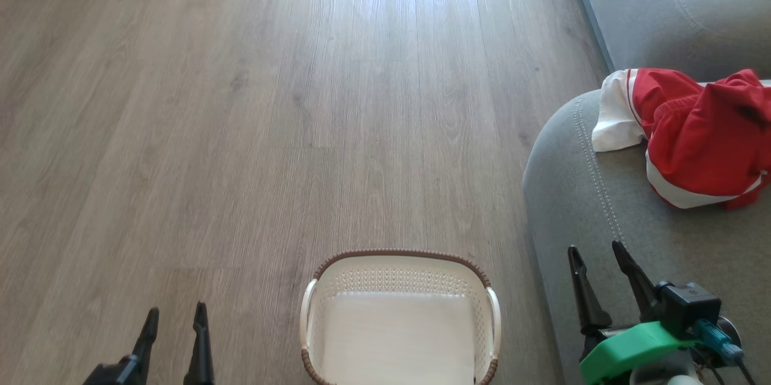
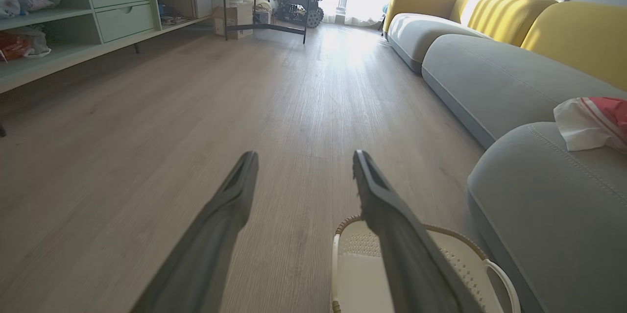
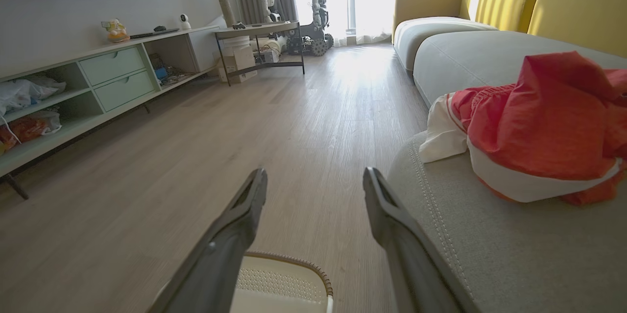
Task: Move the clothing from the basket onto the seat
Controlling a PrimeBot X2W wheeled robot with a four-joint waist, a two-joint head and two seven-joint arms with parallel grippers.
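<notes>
While clothing [image 1: 699, 132] lies on the seat [image 1: 572, 204], left tool [image 1: 176, 308] and right tool [image 1: 594, 246] point forward, flanking the basket [image 1: 400, 252], spread, empty.

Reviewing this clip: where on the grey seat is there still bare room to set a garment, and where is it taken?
Bare: the seat in its near stretch, between the clothing and the right gripper, and the farther cushion behind the clothing. The basket is empty too. Crowded: the seat's far end, under the heaped clothing.

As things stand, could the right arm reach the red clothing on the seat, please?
Probably yes: the right gripper hangs open above the seat, and nothing stands between it and the clothing lying further along.
</notes>
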